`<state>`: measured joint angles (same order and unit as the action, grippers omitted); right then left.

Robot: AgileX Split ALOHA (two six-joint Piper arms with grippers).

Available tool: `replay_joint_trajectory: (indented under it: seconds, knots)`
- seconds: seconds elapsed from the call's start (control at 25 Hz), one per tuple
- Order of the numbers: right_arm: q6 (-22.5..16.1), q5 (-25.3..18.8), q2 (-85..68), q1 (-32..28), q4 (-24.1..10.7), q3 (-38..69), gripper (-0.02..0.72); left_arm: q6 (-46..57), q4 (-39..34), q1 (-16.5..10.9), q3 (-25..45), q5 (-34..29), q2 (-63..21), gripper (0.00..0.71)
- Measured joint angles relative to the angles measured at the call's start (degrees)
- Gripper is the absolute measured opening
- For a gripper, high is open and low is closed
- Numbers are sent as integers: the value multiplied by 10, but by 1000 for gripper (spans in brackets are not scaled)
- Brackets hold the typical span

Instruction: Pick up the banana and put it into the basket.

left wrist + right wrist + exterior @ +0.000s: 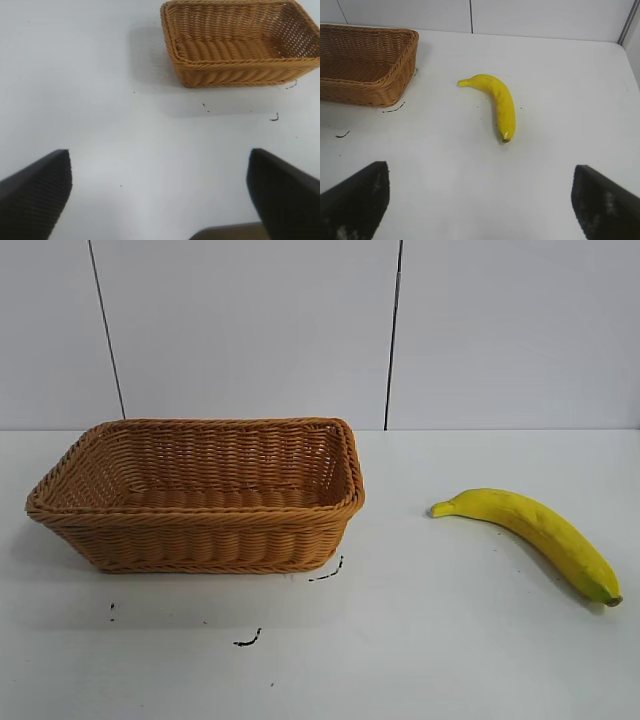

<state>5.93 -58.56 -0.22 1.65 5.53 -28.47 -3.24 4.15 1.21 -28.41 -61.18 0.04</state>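
Observation:
The yellow banana (535,536) lies on the white table at the right of the exterior view, its stem toward the basket. It also shows in the right wrist view (496,101). The tan wicker basket (200,495) stands empty at the left; it also shows in the left wrist view (240,42) and the right wrist view (365,62). My left gripper (160,190) is open and empty above bare table, well short of the basket. My right gripper (481,200) is open and empty, short of the banana's dark end. Neither gripper shows in the exterior view.
Small black marks (248,640) lie on the table in front of the basket. A white panelled wall (390,330) rises behind the table. The table's far edge and right corner show in the right wrist view (625,50).

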Motion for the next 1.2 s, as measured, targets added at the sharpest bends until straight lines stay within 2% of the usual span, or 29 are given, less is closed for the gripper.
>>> replay_joint_trajectory:
  seconds: [0.44, 0.56, 0.96, 1.2]
  knots:
    - [0, 1, 1, 0, -2, -1, 692, 0, 1, 0, 0, 0, 0, 690]
    - [-15, 0, 37, 0, -2, -25, 692, 0, 1, 0, 0, 0, 0, 690]
    - [-24, 1, 370, 0, -6, -175, 692, 0, 0, 0, 0, 0, 0, 690]
    - [-23, -43, 604, 0, -6, -281, 692, 0, 0, 0, 0, 0, 0, 690]
